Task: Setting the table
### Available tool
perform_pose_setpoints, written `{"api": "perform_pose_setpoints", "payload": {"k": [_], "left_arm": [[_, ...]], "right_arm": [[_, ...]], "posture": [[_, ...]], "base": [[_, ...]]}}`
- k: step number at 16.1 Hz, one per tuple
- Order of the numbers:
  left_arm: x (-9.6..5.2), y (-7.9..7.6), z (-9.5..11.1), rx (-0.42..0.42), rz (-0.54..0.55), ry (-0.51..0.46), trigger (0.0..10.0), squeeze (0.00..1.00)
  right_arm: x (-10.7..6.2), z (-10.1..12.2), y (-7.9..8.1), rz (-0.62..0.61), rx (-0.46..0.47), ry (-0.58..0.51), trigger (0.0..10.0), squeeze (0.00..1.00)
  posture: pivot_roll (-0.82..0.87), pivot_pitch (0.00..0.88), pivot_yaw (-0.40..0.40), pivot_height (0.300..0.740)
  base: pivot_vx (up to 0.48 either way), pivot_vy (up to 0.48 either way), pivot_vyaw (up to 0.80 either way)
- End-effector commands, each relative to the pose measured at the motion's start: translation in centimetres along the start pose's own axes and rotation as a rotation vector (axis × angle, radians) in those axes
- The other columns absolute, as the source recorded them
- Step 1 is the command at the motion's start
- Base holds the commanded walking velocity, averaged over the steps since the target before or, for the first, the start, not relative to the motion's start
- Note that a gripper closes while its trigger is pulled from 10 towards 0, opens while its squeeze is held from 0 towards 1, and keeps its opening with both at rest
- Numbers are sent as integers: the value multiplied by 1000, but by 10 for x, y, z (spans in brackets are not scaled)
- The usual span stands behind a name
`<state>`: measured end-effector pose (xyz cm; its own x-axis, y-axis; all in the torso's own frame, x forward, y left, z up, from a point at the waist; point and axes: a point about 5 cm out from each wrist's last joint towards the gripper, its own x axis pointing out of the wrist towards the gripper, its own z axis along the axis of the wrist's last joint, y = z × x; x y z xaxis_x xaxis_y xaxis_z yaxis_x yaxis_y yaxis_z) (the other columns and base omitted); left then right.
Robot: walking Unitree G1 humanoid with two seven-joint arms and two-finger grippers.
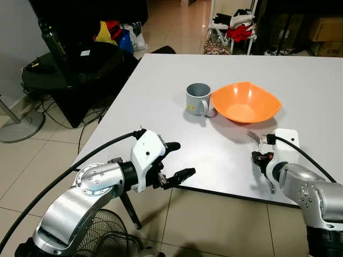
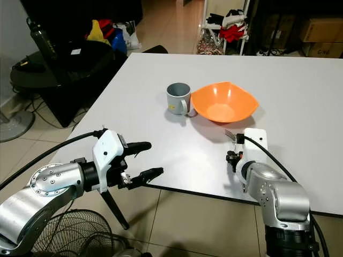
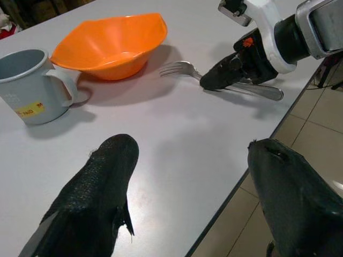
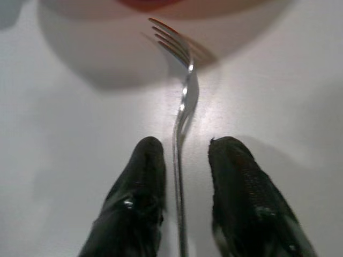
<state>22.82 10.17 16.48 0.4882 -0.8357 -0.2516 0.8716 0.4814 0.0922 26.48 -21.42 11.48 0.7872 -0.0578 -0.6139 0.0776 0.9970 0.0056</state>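
On the white table [image 1: 161, 91] stand a grey mug [image 1: 198, 98] and, right beside it, an orange bowl [image 1: 245, 101]. A metal fork [image 4: 182, 101] lies flat on the table in front of the bowl, tines pointing at it. My right gripper [image 4: 185, 144] is down at the fork's handle, one black finger on each side with small gaps, open. The left gripper [image 1: 184, 158] hovers open and empty at the table's near edge, left of the fork. From the left wrist view the fork [image 3: 182, 68] and the right gripper [image 3: 230, 69] are seen together.
A black round side table [image 1: 69, 67] with a dark bottle [image 1: 52, 40] stands to the left, cables on the floor by it. A fan [image 1: 102, 235] sits below my left arm. Clothes and boxes lie behind the table's far side.
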Motion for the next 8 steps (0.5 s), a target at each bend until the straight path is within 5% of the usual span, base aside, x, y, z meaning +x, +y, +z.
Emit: {"api": "perform_pose_setpoints", "payload": {"k": [1, 2, 8], "left_arm": [[-1, 4, 2, 18, 5, -1, 10000, 0], [-1, 3, 2, 17, 5, -1, 10000, 0], [2, 4, 2, 14, 1, -1, 10000, 0]], "right_arm": [[1, 1, 2, 5, 6, 9, 1608, 0], [1, 2, 1, 10, 17, 8, 0, 0], [-2, 6, -1, 26, 35, -6, 0, 0]], "posture": [[81, 0, 119, 740], [81, 0, 119, 740], [60, 0, 129, 740]], "base": [[0, 0, 0], [0, 0, 0], [0, 0, 0]]}}
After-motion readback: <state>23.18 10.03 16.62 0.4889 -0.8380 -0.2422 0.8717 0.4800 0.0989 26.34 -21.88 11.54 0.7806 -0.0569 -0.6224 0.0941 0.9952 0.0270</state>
